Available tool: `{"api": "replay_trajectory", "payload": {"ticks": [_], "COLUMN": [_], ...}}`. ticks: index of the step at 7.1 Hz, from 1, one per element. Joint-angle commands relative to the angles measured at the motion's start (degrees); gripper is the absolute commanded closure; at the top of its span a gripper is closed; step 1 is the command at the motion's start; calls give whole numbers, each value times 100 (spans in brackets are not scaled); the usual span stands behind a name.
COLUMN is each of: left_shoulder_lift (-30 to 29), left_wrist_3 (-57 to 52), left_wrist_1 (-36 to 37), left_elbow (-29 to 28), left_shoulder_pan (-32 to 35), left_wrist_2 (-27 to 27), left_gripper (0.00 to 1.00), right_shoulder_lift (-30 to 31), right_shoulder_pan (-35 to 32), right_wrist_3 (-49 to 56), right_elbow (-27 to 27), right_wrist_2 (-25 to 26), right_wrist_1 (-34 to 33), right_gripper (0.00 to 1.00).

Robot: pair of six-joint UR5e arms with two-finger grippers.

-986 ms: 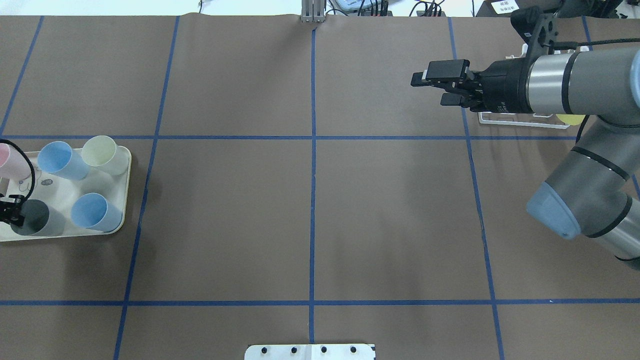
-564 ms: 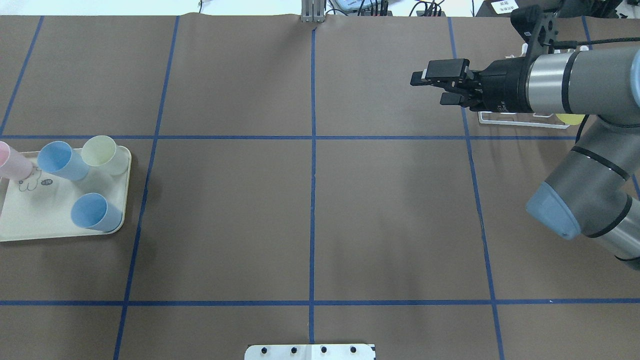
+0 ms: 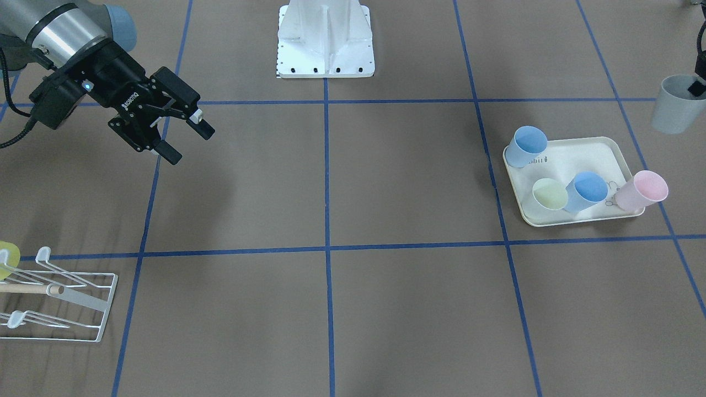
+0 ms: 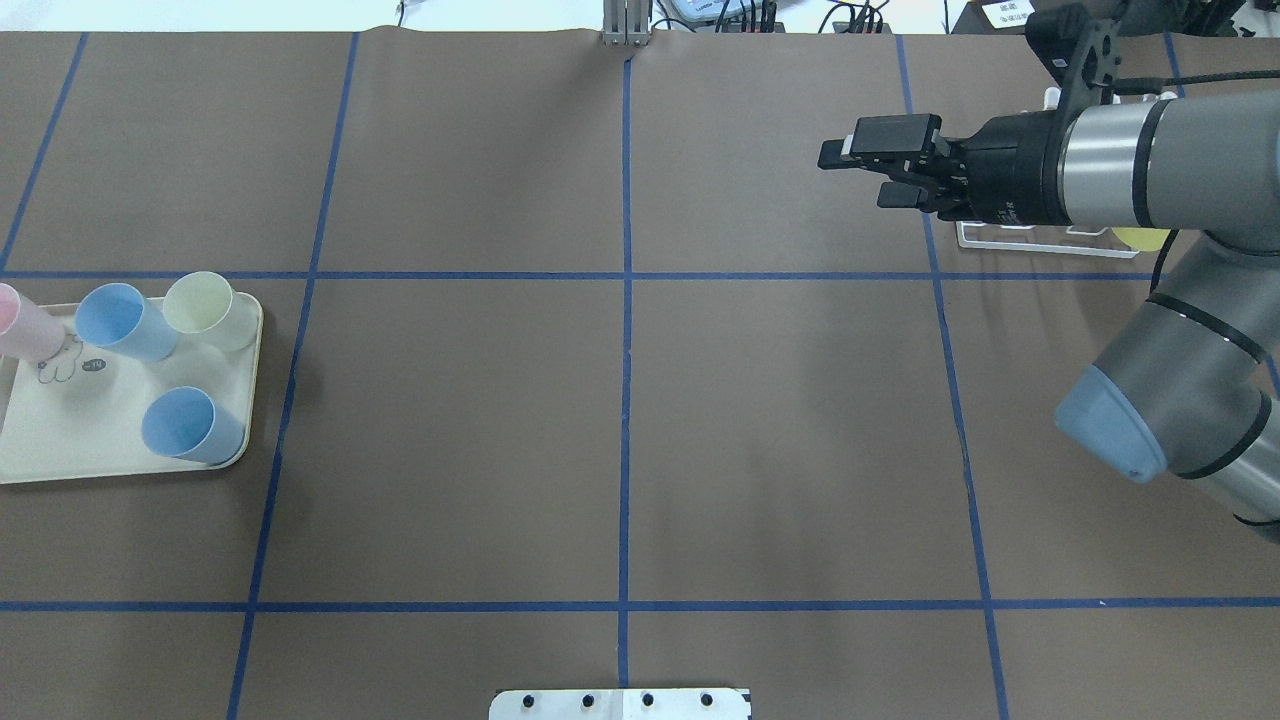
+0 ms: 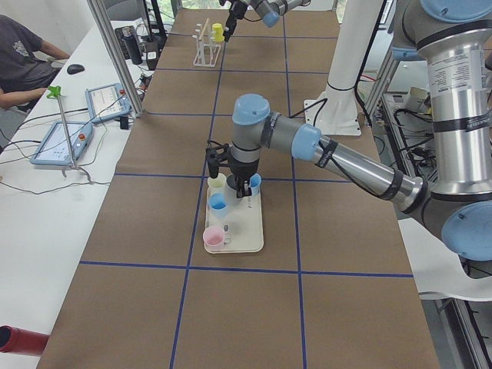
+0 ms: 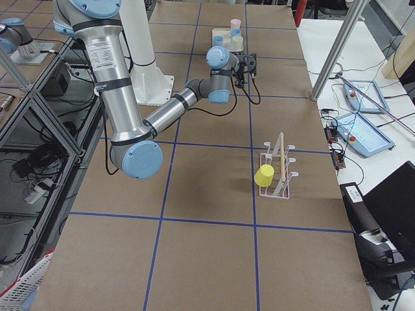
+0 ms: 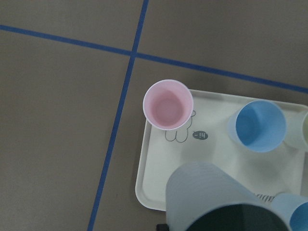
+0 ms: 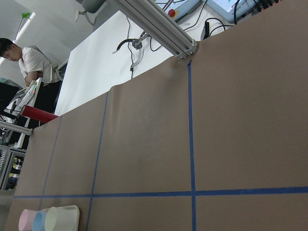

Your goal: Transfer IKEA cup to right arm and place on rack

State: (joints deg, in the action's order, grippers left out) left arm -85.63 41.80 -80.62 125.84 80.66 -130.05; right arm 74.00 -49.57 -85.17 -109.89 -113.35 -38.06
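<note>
Cup of pale grey plastic (image 3: 674, 107) hangs at three o'clock in the front-facing view, rim pinched by the left gripper (image 3: 697, 86), clear of the cream rabbit-print tray (image 3: 573, 160) — right gripper (image 3: 190, 144), fingers spread, at ten o'clock; white wire rack (image 3: 77, 301) at eight.

Your right gripper (image 4: 855, 178) hangs over the table on a wrist slanted about halfway down, fingers spread apart. Your left gripper (image 3: 697, 85) points downward, pinching the grey cup's (image 3: 674, 107) wall in the air.
</note>
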Motion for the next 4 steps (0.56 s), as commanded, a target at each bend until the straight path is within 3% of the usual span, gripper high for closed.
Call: {"api": "replay_trajectory", "payload": {"ticks": [1,4], "left_shoulder_lift": [-830,-841], "left_wrist_3": [1709,4512], "left_wrist_1": [-241,-2793], "left_elbow": [-7,-358], "left_shoulder_pan": [-76,-1173], "left_wrist_2": [-248,170], "left_gripper": [100,100], "right_shoulder_lift": [-9,-53], "right_shoulder_pan": [0,0], "right_wrist_3": [-61,-342], "right_elbow": [-68,-85], "right_wrist_2": [15,32], "right_wrist_1": [0,9], "right_gripper": [0,0]}}
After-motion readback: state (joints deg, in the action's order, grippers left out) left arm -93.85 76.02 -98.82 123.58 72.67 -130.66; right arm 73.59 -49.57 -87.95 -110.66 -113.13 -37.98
